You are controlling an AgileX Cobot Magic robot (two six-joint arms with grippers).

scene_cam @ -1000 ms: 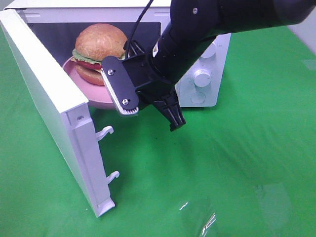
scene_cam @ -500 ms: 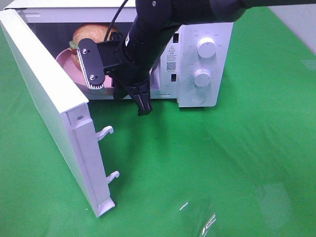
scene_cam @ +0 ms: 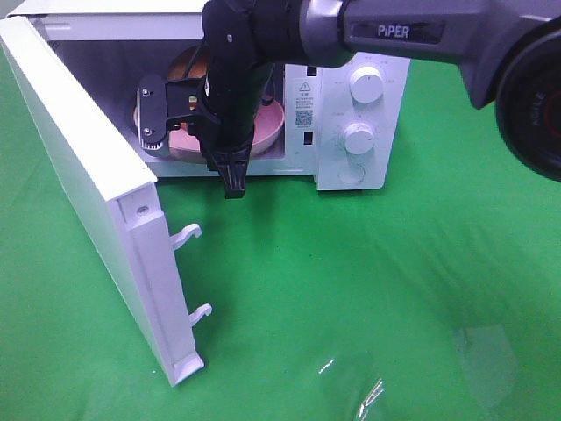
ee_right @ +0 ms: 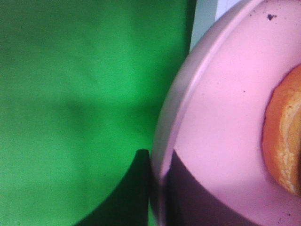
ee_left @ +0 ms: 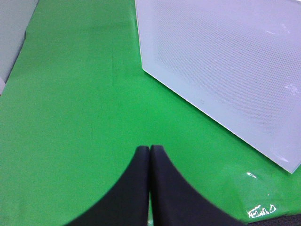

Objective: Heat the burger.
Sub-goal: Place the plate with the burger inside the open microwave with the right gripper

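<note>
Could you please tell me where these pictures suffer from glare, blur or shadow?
Exterior high: small glare streaks on the green cloth. Left wrist: another glint beside the microwave door. Right wrist: pink plate and burger out of focus, cloth shadowed.

Earlier: plate [scene_cam: 267, 132] with burger [ee_right: 286, 136] hangs out in front of the microwave [scene_cam: 386, 171] mouth. Now: plate is inside the cavity, and the right gripper [scene_cam: 230, 180], clamped on its rim, is at the mouth. The arm [scene_cam: 263, 35] still covers the top of the microwave's control panel [scene_cam: 359, 112]. The burger is now mostly hidden behind the arm.
</note>
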